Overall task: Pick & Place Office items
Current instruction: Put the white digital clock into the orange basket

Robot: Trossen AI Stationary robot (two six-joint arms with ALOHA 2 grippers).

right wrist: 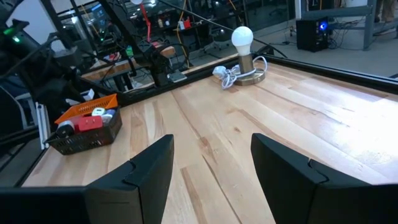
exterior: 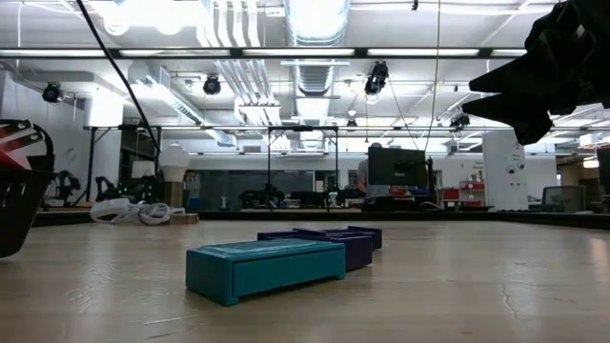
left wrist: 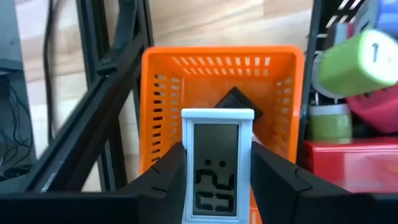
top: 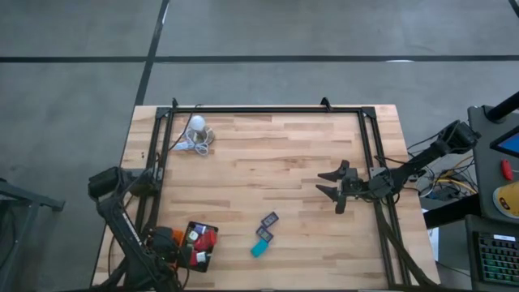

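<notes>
My left gripper (left wrist: 217, 163) is at the table's near left corner over an orange tray (left wrist: 163, 93) and is shut on a small white clock-like piece (left wrist: 217, 168) with a grey display. A black piece (left wrist: 236, 102) lies in that tray. Beside it, a black tray (top: 212, 259) holds red, green and white pieces (left wrist: 348, 68). Two purple pieces (top: 270, 219) and a teal piece (top: 259, 248) lie flat on the table near its near edge. My right gripper (top: 331, 186) hangs open above the table's right side, touching nothing. My left gripper pinches the white piece by its two long sides (left wrist: 185, 162), one finger on each side, coming from above. The display faces the wrist camera. The piece hangs over the inside of the orange tray; whether its lower end touches the tray floor I cannot tell.
A white bulb with a coiled cord (top: 197, 136) sits at the far left of the table. A black frame rail (top: 268, 110) runs around the work area. Bare wood lies between the loose pieces and my right gripper.
</notes>
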